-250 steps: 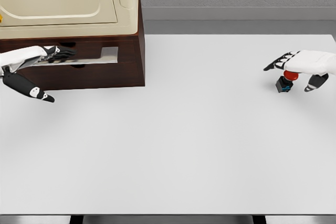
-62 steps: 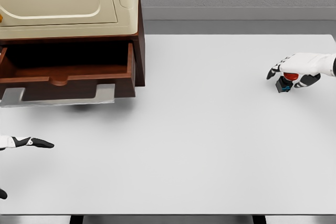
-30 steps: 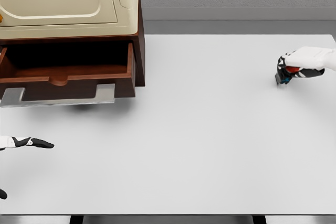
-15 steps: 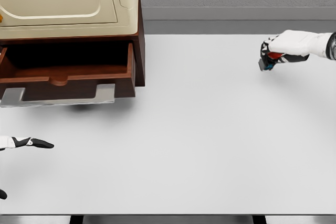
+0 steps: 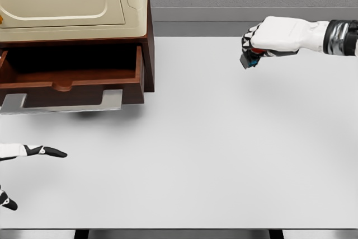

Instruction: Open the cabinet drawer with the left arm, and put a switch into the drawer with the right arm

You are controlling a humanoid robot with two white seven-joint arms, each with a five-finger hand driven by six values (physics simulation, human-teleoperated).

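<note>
The drawer (image 5: 70,79) at ten o'clock stands open, so that step is done. The right hand (image 5: 268,37), at two o'clock, is clenched around the switch (image 5: 248,59) above the counter (image 5: 224,149); carrying it into the drawer remains. The left hand (image 5: 25,152) rests open at eight o'clock.

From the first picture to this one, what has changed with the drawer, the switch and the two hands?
The drawer was pulled open by the left hand, which let go and dropped back to the lower left edge. The right hand closed on the switch, lifted it off the table and carried it leftward. The cabinet itself stayed put, and the drawer has not moved since opening.
</note>
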